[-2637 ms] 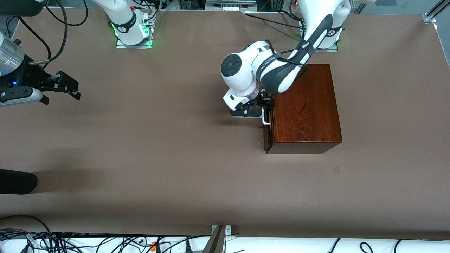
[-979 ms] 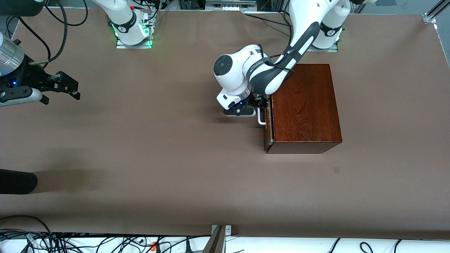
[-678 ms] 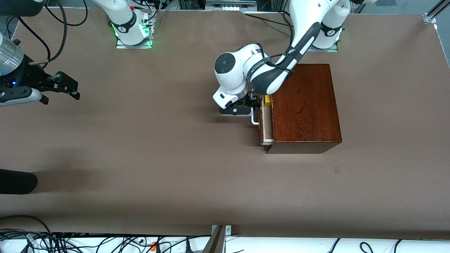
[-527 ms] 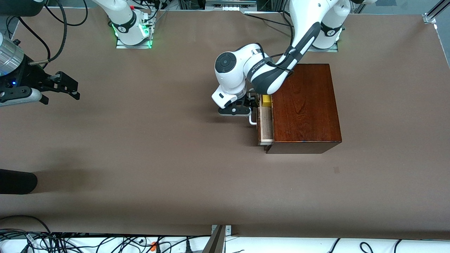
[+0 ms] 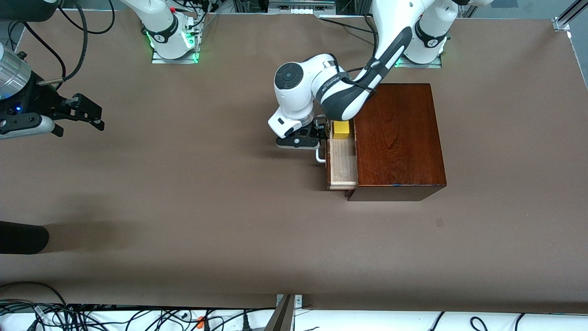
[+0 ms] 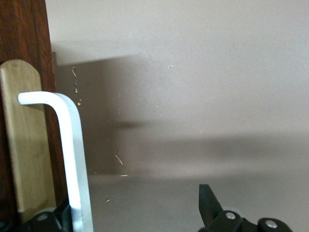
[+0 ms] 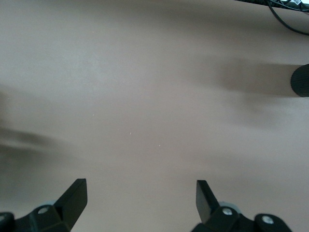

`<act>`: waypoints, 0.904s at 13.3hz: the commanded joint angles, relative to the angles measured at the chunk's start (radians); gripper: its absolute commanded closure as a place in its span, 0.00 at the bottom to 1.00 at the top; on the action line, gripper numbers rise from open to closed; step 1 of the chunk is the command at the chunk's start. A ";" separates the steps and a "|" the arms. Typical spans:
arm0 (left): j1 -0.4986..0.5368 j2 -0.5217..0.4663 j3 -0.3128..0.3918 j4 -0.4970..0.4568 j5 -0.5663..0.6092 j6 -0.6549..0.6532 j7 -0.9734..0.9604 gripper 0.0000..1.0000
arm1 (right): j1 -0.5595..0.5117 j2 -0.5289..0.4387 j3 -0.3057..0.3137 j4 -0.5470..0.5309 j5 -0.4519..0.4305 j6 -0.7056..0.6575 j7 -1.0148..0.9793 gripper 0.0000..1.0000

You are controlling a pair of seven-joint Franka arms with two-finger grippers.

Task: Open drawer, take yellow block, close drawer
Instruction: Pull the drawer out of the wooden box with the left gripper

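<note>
The left gripper (image 5: pixel 321 139) is seen at the white loop handle (image 5: pixel 319 156) of the drawer (image 5: pixel 342 165), with its fingers spread wide: in the left wrist view the handle (image 6: pixel 67 159) is seen lying against one finger while the other fingertip (image 6: pixel 208 202) stands well apart from it over bare surface, so the handle is hooked rather than clamped. The drawer is shown pulled partly out of the glossy dark-brown box (image 5: pixel 397 140), toward the right arm's end of the surface, and its pale wood floor is exposed. The yellow block (image 5: pixel 341 129) is found inside the drawer, at the end farther from the front camera, just beside the box's edge and partly under the left arm's wrist. The right gripper (image 5: pixel 78 115) is held waiting in the air over the right arm's end of the surface, its fingers (image 7: pixel 72 198) parted with nothing between them. The surface (image 5: pixel 206 207) is covered in plain brown material. Cables (image 5: pixel 92 317) are seen along the edge nearest the front camera, and a dark rounded object (image 5: pixel 20 236) intrudes at the right arm's end.
</note>
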 commanded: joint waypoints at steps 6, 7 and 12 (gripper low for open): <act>-0.057 0.079 -0.028 0.095 -0.078 0.115 -0.019 0.00 | -0.005 0.006 -0.001 0.021 -0.002 -0.015 0.001 0.00; -0.056 0.076 -0.028 0.108 -0.076 0.115 -0.018 0.00 | -0.006 0.006 -0.006 0.021 -0.002 -0.015 0.001 0.00; -0.046 0.039 -0.028 0.134 -0.073 0.079 -0.008 0.00 | -0.006 0.009 -0.007 0.021 0.000 -0.015 -0.001 0.00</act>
